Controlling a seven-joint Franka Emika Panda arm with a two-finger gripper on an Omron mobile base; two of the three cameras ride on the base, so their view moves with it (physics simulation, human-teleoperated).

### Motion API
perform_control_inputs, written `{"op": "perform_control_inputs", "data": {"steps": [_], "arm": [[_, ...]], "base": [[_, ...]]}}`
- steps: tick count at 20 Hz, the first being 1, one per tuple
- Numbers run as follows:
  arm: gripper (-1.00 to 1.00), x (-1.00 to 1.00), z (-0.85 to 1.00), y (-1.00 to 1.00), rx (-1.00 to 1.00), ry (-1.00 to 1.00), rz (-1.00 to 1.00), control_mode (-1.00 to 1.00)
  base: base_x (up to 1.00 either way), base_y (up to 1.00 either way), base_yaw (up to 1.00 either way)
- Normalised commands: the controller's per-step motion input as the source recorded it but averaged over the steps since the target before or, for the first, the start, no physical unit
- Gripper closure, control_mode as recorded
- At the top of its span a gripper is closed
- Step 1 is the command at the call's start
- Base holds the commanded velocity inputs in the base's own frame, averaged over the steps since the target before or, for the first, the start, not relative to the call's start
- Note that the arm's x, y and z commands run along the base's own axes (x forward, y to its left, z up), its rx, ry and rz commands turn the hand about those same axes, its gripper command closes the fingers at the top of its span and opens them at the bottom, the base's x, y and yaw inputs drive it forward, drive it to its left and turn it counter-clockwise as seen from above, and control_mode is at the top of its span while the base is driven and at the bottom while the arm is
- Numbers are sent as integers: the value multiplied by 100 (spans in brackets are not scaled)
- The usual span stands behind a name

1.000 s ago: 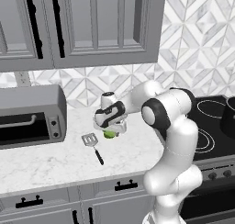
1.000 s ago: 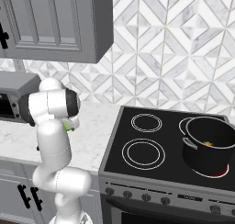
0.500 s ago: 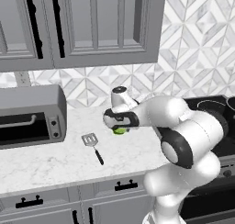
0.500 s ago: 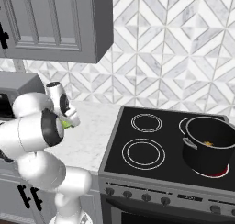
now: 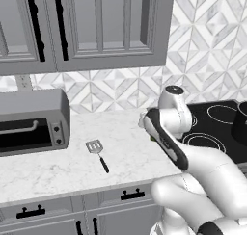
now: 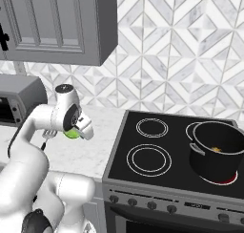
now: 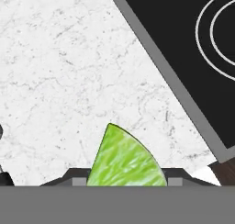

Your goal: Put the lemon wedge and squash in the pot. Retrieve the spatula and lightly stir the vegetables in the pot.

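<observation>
My gripper [image 6: 73, 132] is shut on the lemon wedge [image 6: 72, 133], a bright green slice held above the marble counter near the stove's left edge. In the hand view the lemon wedge [image 7: 124, 158] rises between the two dark tips of the gripper [image 7: 125, 179], with the counter below it. The arm hides most of the wedge in the left base view. The spatula [image 5: 96, 152] lies flat on the counter to the left of the arm. The black pot [image 6: 217, 153] stands on the front right burner, and an orange bit of the squash [image 6: 215, 149] shows inside it.
A grey toaster oven [image 5: 31, 123] sits at the counter's left end. Wall cabinets [image 5: 96, 27] hang above. The black stove top [image 6: 152, 153] with ringed burners begins just right of the gripper, and its raised grey edge [image 7: 174, 81] crosses the hand view.
The arm has swung right along the counter with the lemon wedge, away from the spatula and toward the stove. The jaws closed on the wedge early in this second.
</observation>
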Motion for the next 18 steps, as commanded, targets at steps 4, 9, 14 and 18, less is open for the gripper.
{"op": "perform_control_inputs", "data": {"steps": [4, 9, 14, 18], "arm": [[100, -45, 100, -51, 3, 8, 0, -100], [100, -20, 90, -13, -3, 11, 0, -100], [100, -38, 25, 0, -13, -1, -1, 100], [100, 0, 0, 0, 0, 0, 0, 100]], "base": [[0, 0, 0], [0, 0, 0], [-9, 0, -1], [-18, -60, -2]]}}
